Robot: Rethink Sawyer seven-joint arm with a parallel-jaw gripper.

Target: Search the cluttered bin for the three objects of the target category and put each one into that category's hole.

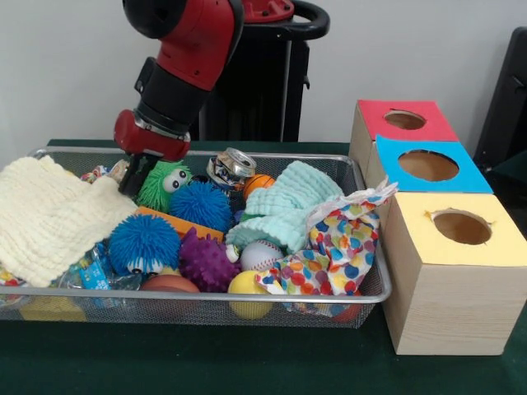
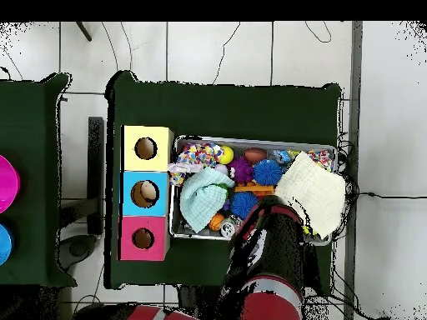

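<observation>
the gripper (image 1: 132, 177) is down at the far left of the bin (image 1: 366, 298), beside the green spiky ball (image 1: 160, 185), its fingers hidden so i cannot tell their state; that ball looks light, soft and squashy, best pinched across its body

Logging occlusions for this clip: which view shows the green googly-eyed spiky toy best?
The front view: the green spiky toy sits in plain sight, eyes toward the camera, beside the end effector at the wire bin's far side. In the overhead view the red arm covers that spot, so the toy is hidden.
</observation>
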